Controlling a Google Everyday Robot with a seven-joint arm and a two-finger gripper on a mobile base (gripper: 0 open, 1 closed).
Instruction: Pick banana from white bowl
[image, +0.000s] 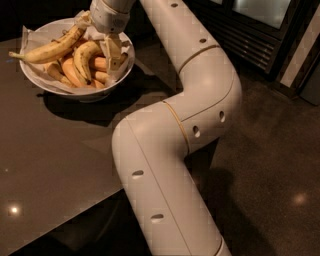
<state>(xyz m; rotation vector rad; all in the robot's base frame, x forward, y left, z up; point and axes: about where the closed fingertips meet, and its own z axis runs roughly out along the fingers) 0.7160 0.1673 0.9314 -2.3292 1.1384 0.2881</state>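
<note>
The white bowl (45, 84), lined with crinkled white paper, stands on the dark table at the upper left. Inside it the strongly curved, speckled yellow banana (82, 57) lies in the middle. A longer, nearly straight banana (47, 49) rests across the bowl's left side, and stubby orange-toned bananas (70, 75) lie beneath. My gripper (98, 42) is down in the bowl's right half, open, with one finger (113, 52) just right of the curved banana. It holds nothing. The other finger is partly hidden at the bowl's far rim.
My white arm (165, 150) bends down the middle of the view from the bowl to the bottom. The dark tabletop (45, 160) ends in an edge at the lower left. A dark cabinet with slats (250, 35) stands at the upper right on the brown floor (270, 165).
</note>
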